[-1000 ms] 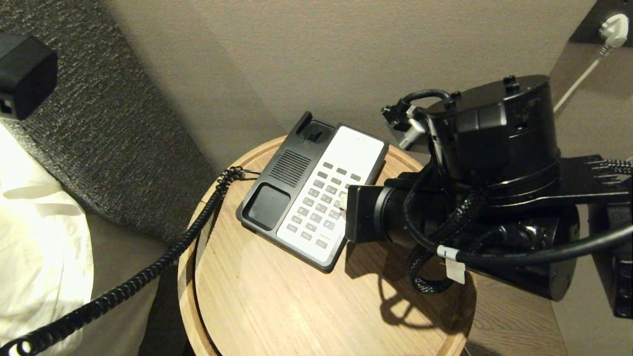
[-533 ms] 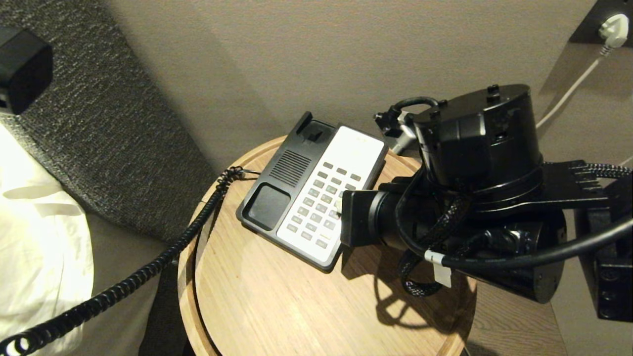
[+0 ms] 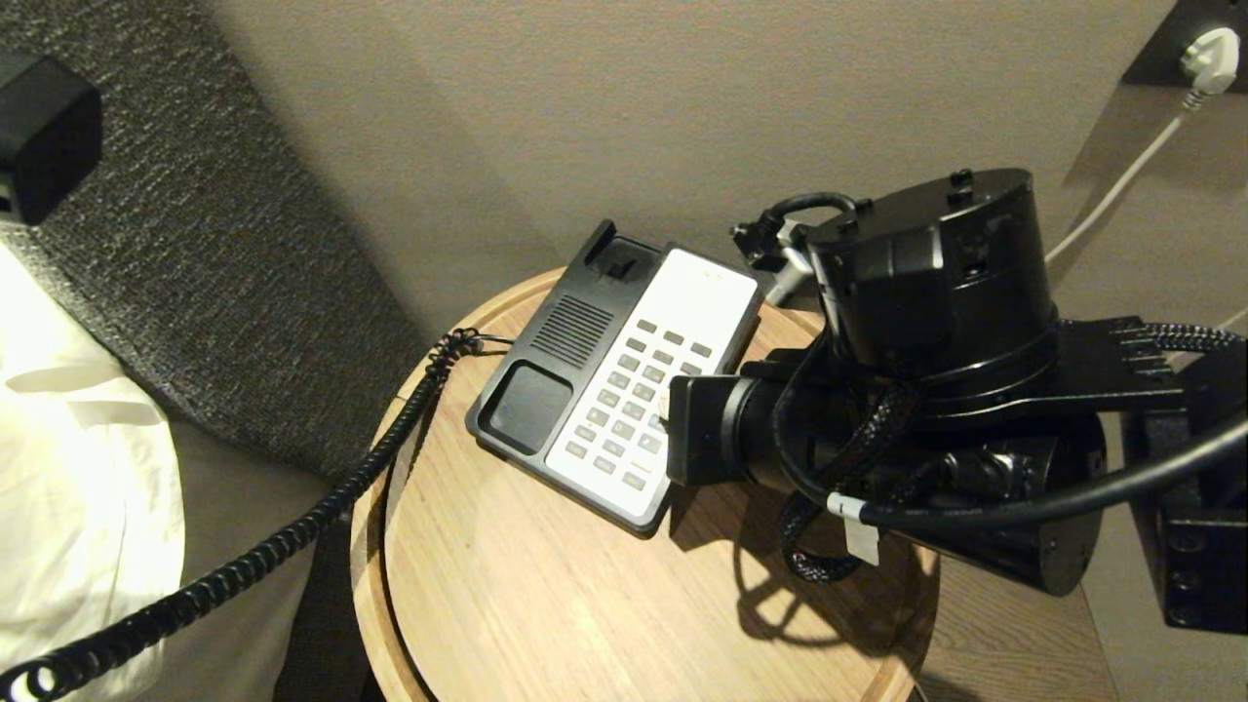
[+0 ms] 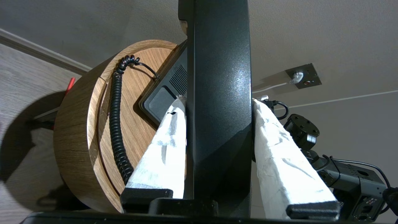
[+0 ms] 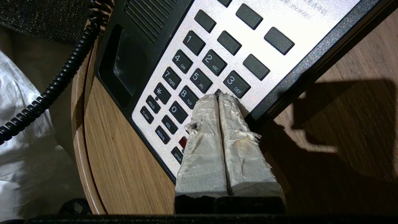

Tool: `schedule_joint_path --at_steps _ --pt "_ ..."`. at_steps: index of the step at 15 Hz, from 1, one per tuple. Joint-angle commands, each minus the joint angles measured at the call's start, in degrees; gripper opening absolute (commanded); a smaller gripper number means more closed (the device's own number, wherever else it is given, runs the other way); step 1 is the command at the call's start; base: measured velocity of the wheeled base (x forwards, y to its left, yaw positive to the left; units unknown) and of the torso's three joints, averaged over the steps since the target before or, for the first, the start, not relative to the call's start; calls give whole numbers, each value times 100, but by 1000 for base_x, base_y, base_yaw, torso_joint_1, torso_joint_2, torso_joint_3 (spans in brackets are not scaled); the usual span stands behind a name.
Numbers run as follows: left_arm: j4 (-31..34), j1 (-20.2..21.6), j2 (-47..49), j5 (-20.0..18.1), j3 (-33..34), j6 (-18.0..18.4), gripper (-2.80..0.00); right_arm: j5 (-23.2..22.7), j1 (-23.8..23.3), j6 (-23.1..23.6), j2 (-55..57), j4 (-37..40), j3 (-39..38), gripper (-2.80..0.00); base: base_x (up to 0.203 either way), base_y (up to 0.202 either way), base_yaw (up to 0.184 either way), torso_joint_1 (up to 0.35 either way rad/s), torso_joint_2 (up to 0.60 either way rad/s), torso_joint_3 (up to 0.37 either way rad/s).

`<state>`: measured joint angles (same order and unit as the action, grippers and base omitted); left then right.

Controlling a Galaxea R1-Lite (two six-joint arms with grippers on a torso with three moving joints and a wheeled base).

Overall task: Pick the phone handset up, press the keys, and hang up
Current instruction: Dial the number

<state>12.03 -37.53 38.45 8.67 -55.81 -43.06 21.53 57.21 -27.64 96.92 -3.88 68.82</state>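
Observation:
The black phone handset [image 4: 217, 77] stands between the white-wrapped fingers [image 4: 164, 146] of my left gripper [image 4: 217, 100], which is shut on its shaft, off the table's side and outside the head view. Its coiled cord [image 3: 292, 536] runs from the table edge down to the lower left. The black-and-white phone base [image 3: 702, 292] lies on the round wooden table [image 3: 585, 604] with its cradle empty. My right gripper [image 5: 219, 95] is shut, its wrapped tips on the keys [image 5: 199, 79] at the hidden key beside 5 and below 3; I cannot tell whether it is pressed.
The right arm [image 3: 926, 390] covers the table's right side. White bedding [image 3: 78, 468] and a dark upholstered headboard [image 3: 195, 244] lie to the left. A white plug [image 3: 1209, 49] sits in a wall socket at the upper right.
The right arm has edged left and slightly down over the keypad. The phone base and cord have stayed put.

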Motion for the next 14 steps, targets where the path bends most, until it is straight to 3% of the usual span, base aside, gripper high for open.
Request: schedule_joint_path --at_steps 1,14 --pt "10 1 -22 3 17 -27 -280 18 1 -14 -6 0 -35 -280 0 0 0 0 0 0" --pt "1 0 -22 3 44 -27 -280 -15 229 -58 98 -52 106 -280 0 0 0 0 0 0"
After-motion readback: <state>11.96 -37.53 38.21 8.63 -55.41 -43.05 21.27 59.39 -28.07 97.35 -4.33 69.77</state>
